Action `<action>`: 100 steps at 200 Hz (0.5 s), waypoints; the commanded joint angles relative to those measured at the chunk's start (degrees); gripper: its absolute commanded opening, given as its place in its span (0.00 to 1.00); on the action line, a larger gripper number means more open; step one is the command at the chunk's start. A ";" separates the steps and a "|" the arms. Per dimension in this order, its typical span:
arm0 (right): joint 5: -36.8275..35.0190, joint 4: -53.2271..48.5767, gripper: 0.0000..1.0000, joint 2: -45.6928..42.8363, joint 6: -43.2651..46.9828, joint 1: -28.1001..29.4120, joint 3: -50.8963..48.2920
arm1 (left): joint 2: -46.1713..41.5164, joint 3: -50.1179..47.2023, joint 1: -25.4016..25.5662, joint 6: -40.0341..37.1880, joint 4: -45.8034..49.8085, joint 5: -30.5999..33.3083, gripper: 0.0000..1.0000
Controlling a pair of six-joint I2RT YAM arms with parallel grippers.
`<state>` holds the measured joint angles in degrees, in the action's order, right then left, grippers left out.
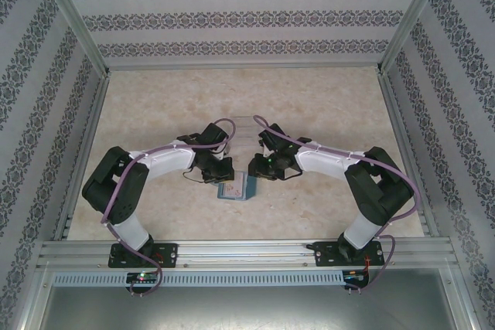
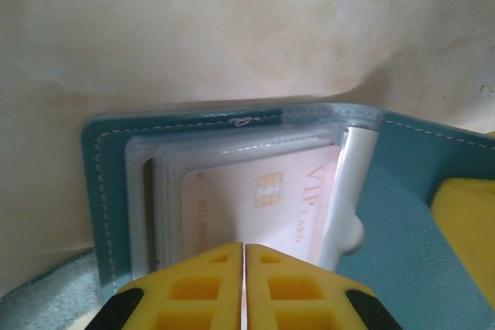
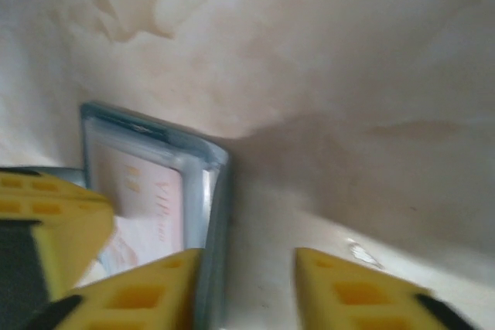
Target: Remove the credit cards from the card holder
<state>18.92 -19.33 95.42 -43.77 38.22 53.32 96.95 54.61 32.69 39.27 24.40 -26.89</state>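
We judged the step in hand to be the first pull. The card holder (image 2: pixel 394 214) lay open on the table (image 1: pixel 155 106) between the two arms, with the credit cards (image 2: pixel 263 191) sitting in clear sleeves (image 2: pixel 155 183). On the left, the left gripper (image 2: pixel 244 259) had its jaws pressed together right at the near edge of the topmost card. We could not tell whether it pinched the card itself or only the sleeve. To the right of that, the holder's teal flap spread out beside the stack. Farthest right, the right gripper (image 3: pixel 249 267) stood with jaws apart, the holder's edge just inside its left finger. Next, we reckoned, the right should pin the holder while the left draws the card straight toward itself.
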 commanded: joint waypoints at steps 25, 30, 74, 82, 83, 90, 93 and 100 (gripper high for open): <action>-7.29 -13.13 0.53 0.45 3.16 3.95 2.91 | 0.45 -1.72 0.64 -0.93 0.63 2.29 0.08; -8.03 -14.26 0.55 0.63 3.35 4.45 3.32 | 0.44 -1.83 0.62 -0.88 0.65 2.43 0.08; -16.17 -21.24 0.62 4.25 5.18 6.44 6.44 | 0.30 -1.75 0.62 -1.12 1.15 3.06 0.08; -18.39 -21.98 0.63 4.80 5.65 6.51 7.00 | 0.26 -1.73 0.67 -1.13 1.26 2.99 0.08; -18.70 -22.02 0.63 4.83 5.68 6.52 7.03 | 0.26 -1.76 0.65 -1.13 1.30 2.95 0.08; -20.31 -22.30 0.65 5.24 6.04 6.52 7.38 | 0.17 -1.66 0.63 -1.14 1.28 2.89 0.08; -20.96 -22.40 0.65 5.42 6.32 6.53 7.65 | 0.18 -1.62 0.62 -1.12 1.26 2.82 0.08; -22.30 -22.97 0.66 6.02 6.93 6.45 8.35 | 0.17 -1.66 0.62 -1.12 1.22 2.64 0.08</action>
<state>5.15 -36.77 99.63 -39.33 44.51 59.33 96.95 53.89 32.69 39.24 24.34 -26.06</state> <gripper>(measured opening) 0.647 0.082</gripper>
